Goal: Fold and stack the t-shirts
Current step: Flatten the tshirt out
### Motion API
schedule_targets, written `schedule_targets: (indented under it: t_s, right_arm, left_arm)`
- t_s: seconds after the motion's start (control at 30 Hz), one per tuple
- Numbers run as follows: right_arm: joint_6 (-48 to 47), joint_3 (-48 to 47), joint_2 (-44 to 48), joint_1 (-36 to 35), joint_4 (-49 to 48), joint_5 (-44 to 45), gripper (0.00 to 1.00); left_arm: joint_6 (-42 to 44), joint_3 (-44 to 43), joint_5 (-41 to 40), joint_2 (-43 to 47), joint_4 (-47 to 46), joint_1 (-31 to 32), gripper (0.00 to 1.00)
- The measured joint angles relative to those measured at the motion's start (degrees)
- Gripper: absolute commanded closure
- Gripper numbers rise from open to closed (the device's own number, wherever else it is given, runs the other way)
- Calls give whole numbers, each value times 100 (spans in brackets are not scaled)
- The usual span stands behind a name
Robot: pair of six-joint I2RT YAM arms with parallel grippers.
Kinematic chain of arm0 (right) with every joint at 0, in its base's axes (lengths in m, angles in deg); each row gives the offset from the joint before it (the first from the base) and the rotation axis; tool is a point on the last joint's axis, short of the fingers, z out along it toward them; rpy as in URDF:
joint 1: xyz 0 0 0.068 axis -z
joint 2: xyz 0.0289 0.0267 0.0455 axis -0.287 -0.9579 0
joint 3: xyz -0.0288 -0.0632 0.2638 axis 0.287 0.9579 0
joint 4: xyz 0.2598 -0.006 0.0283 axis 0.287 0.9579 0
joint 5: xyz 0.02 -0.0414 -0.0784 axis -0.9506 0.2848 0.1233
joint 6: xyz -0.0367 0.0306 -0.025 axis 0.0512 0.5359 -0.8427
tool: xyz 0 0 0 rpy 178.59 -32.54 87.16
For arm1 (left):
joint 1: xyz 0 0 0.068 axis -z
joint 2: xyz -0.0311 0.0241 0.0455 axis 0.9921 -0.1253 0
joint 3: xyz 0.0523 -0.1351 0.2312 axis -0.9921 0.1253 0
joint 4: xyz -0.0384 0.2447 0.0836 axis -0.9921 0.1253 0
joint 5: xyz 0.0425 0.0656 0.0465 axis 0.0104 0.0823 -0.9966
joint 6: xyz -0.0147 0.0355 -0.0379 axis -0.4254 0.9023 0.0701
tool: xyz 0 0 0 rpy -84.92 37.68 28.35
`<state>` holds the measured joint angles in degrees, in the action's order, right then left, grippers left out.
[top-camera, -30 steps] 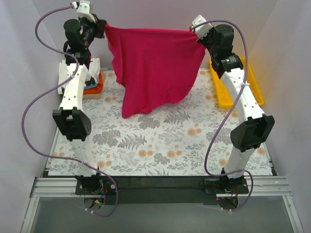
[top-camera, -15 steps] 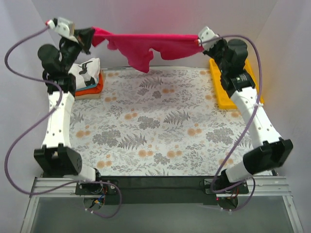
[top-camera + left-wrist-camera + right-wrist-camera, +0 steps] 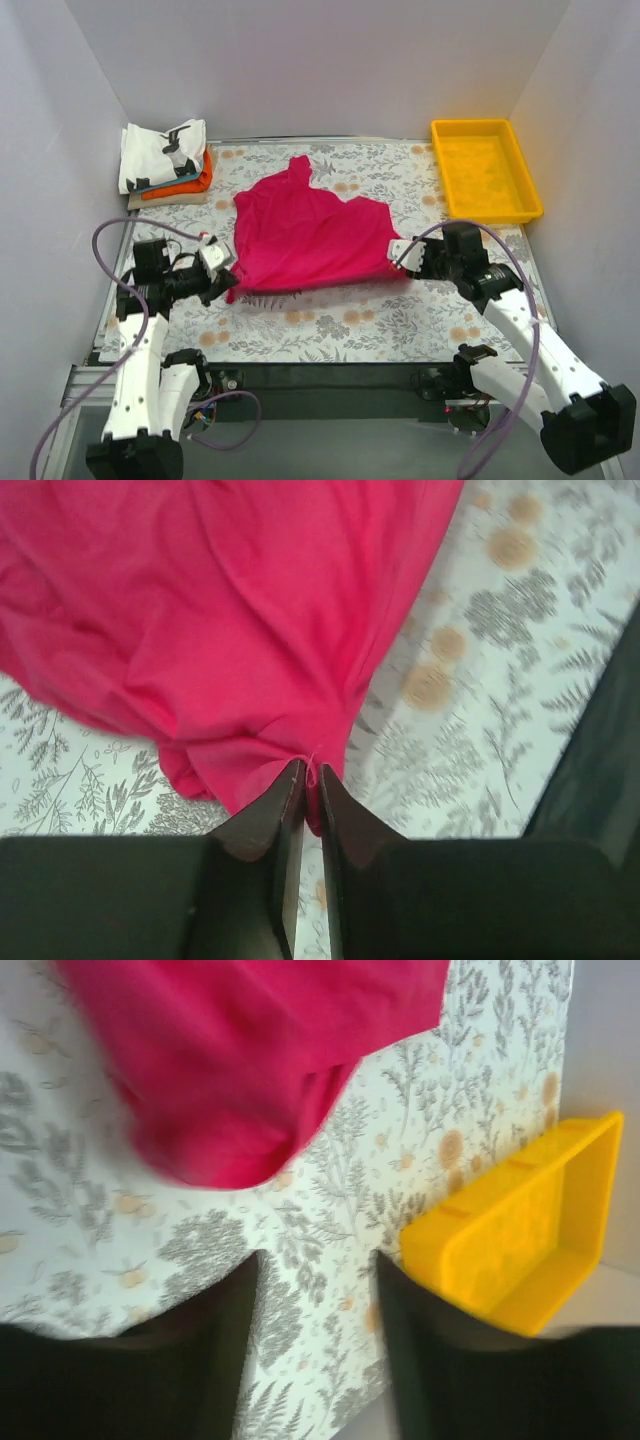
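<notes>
Our left gripper (image 3: 310,772) has narrow jaws pinching a corner of the red t-shirt (image 3: 305,235); our right gripper (image 3: 315,1270) has jaws apart, holding nothing, the shirt just ahead of them; it lies spread out, not yet folded; the folded t-shirts (image 3: 165,158) wait far beyond the left jaws.

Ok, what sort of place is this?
Likely a lab robot cell, not a home: plain white walls enclose a floral-covered table holding a yellow tray and a magenta t-shirt.
</notes>
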<state>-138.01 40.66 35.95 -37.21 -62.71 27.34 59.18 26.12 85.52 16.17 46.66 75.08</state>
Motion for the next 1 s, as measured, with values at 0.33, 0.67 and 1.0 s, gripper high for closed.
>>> schedule_targets:
  t_s: [0.33,0.67,1.0]
  right_arm:
    - [208,-431,-61,-350,1091,114,32]
    - [2601,-2695,-3873,-236,887,103,53]
    - [3814,-3847,-5431,459,887,-363,54]
  left_arm:
    - [-461,-848,-79,-874,592,-15,41]
    - [-2872,-2308,-1517,-4249,-1987,15,47]
    - [-3665,-3134,-2352,-5866,-2618,369,45]
